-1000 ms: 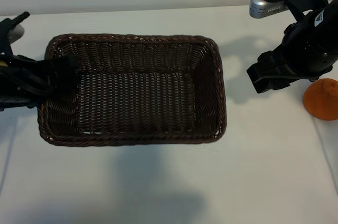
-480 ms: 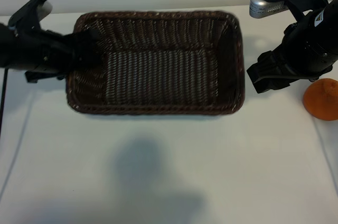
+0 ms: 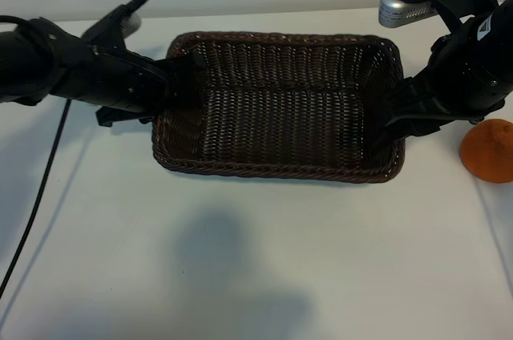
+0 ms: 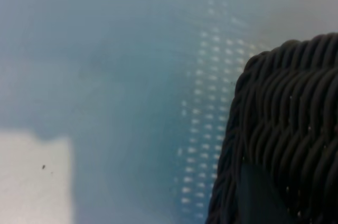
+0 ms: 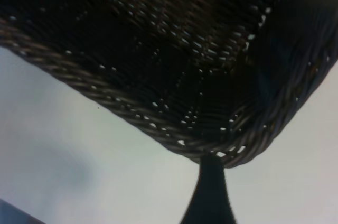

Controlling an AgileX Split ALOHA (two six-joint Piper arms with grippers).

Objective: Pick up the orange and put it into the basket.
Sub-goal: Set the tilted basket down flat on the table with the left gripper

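Lying under everything is the big white tabletop point(image 3: 256, 276), with a soft grey shadow on it near the front.

Just above it hangs the large dark brown woven wicker basket point(image 3: 280, 107), a rectangle with rounded corners and a braided rim. It hangs a bit crooked. Nothing shows inside it.

Next in size are the two black robot arms. The left arm reaches in from the left side, and the left tool point(image 3: 183, 83) is clamped on the basket's left end wall, one finger inside and one outside. In the left wrist view the woven rim point(image 4: 285, 129) fills one corner, very close up. A thin black cable point(image 3: 36, 204) trails from this arm across the tabletop.

The right arm hangs at the right side. The right tool point(image 3: 397, 119) points down at the basket's right end, with its fingers spread wide and holding nothing. In the right wrist view one dark finger point(image 5: 208, 195) sits just outside the basket's corner point(image 5: 222, 150).

Smallest is the little matte orange fruit with a knob on top point(image 3: 487, 151). It rests on the tabletop at the far right, outside the basket, just beside the right arm.
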